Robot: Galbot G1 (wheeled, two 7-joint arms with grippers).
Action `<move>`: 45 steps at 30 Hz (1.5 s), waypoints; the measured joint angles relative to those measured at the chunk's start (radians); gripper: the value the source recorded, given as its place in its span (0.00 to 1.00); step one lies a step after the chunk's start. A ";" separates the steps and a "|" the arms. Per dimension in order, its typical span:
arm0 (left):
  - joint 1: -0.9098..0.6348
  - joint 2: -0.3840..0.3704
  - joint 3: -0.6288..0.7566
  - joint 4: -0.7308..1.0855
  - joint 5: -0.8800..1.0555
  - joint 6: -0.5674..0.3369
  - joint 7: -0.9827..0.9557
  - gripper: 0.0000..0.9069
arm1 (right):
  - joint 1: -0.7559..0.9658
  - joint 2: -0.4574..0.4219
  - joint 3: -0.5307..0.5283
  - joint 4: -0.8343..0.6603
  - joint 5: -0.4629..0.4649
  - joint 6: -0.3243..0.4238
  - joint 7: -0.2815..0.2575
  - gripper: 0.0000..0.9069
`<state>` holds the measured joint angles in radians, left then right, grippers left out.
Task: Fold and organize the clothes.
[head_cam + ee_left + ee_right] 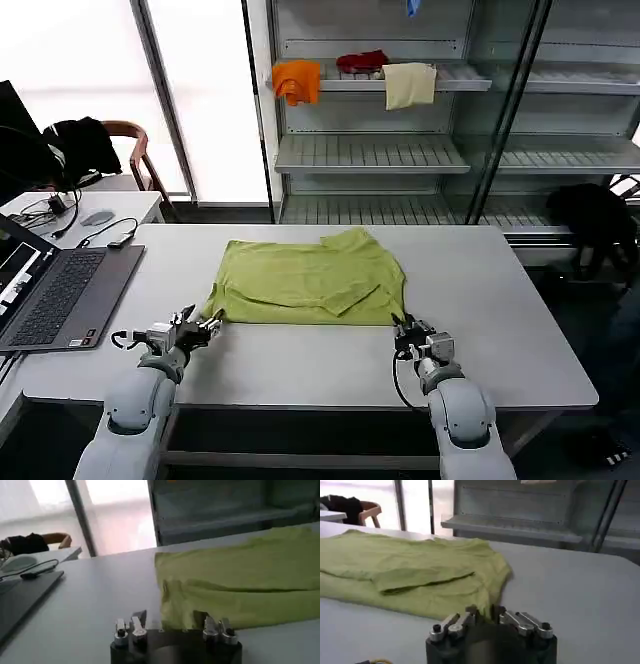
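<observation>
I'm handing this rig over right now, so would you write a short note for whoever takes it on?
Left gripper: closed, low over the table at the near left corner of the T-shirt.
Right gripper: closed, low at the shirt's near right corner.
T-shirt: lime yellow-green, lying mid-table, partly folded, with layers doubled over and a flap lying across its right half.
Done: at least one fold appears to be in.
Left: probably grip both near corners, finish folding and set the shirt tidy.
Nearby: open laptop at the table's left edge, clear of the shirt.
</observation>
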<state>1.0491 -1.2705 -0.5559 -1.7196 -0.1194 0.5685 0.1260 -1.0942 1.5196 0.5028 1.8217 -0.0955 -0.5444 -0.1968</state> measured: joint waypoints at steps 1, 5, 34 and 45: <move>0.000 0.000 0.000 0.001 0.000 0.000 0.002 0.01 | -0.001 -0.001 0.000 0.002 0.001 0.000 -0.001 0.00; 0.003 0.002 0.002 0.004 0.000 0.000 0.012 0.01 | -0.006 -0.004 0.001 0.012 0.005 0.000 -0.006 0.00; 0.216 0.026 -0.087 -0.193 -0.070 -0.018 0.020 0.00 | -0.224 -0.061 0.008 0.256 0.126 -0.022 0.005 0.00; 0.406 -0.001 -0.166 -0.358 -0.135 -0.014 -0.014 0.01 | -0.336 -0.073 -0.022 0.335 0.093 -0.029 0.020 0.00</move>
<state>1.4551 -1.2718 -0.7219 -2.0778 -0.2549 0.5546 0.1115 -1.4303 1.4466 0.4803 2.1570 -0.0026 -0.5734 -0.1765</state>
